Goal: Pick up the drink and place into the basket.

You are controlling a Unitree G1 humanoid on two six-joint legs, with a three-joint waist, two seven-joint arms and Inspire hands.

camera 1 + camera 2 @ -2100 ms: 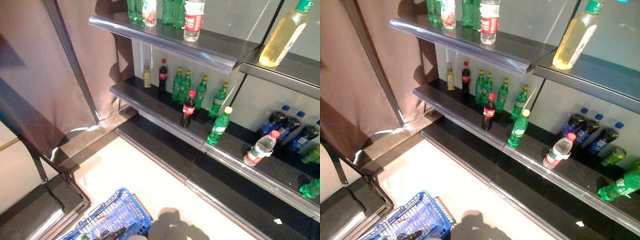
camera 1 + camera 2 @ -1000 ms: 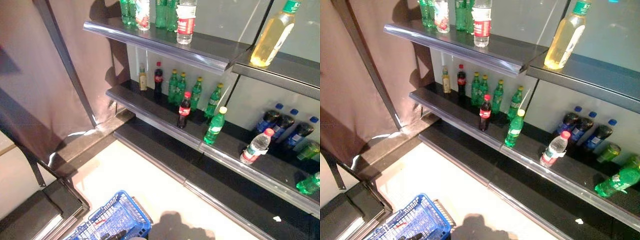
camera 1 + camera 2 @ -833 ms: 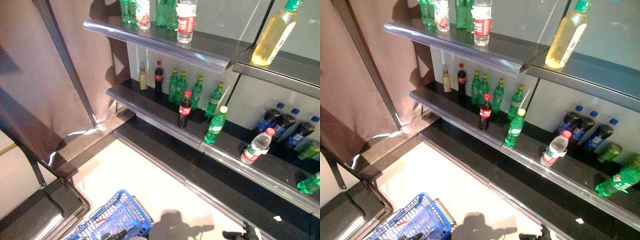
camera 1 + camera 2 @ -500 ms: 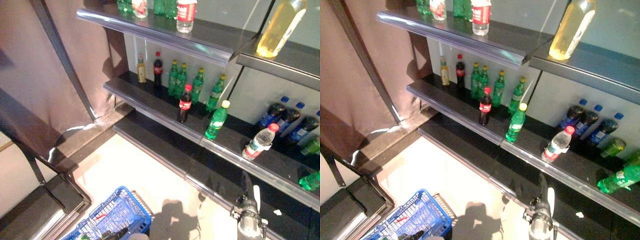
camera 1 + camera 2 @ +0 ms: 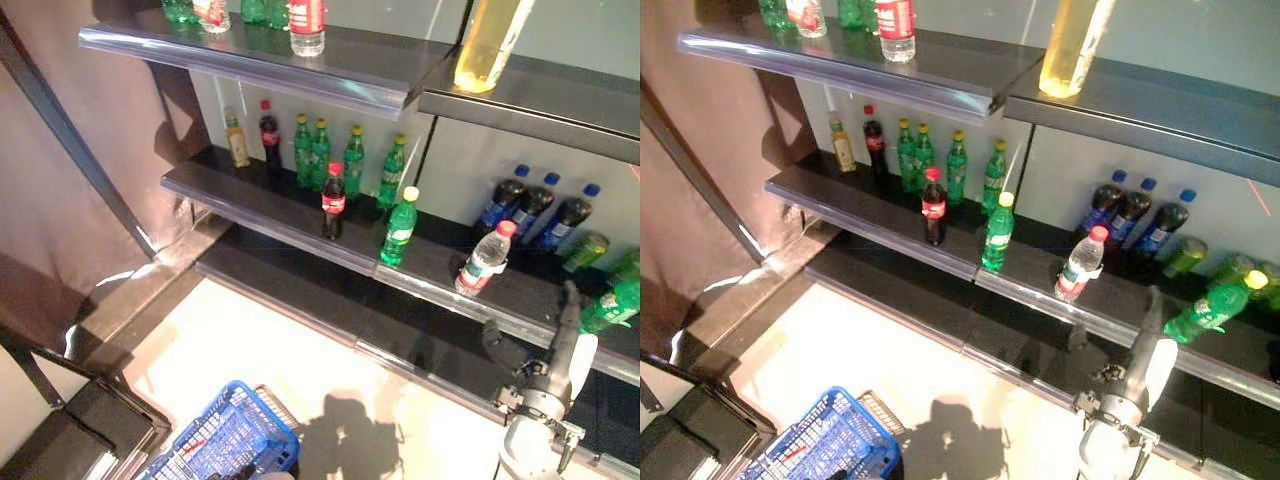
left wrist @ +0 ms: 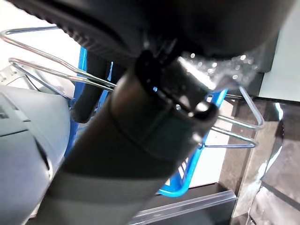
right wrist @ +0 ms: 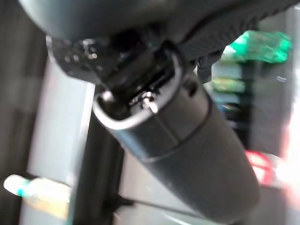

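Observation:
Drinks stand on the middle shelf [image 5: 290,238]: a cola bottle [image 5: 332,200], a green bottle with a yellow cap [image 5: 399,227] and a leaning water bottle with a red cap [image 5: 484,262]. A green bottle [image 5: 1205,305] lies at the far right. My right hand [image 5: 560,335] is open and empty just below the shelf's front edge, fingers straight forward, between the water bottle and the lying green bottle. The blue basket [image 5: 232,442] hangs at the lower left. My left hand [image 6: 140,131] has its fingers curled round the basket's wire handle [image 6: 56,75].
The top shelf [image 5: 330,70] carries a yellow drink bottle [image 5: 487,45] and a red-labelled water bottle [image 5: 306,22]. Dark bottles with blue caps [image 5: 530,205] stand behind the water bottle, several green bottles [image 5: 330,152] behind the cola. A brown curtain [image 5: 70,120] hangs at the left.
The camera has swung to the right. My right arm has risen into view at the lower right, its straight fingers now reaching forward to the middle shelf's edge. The basket stays in my left hand.

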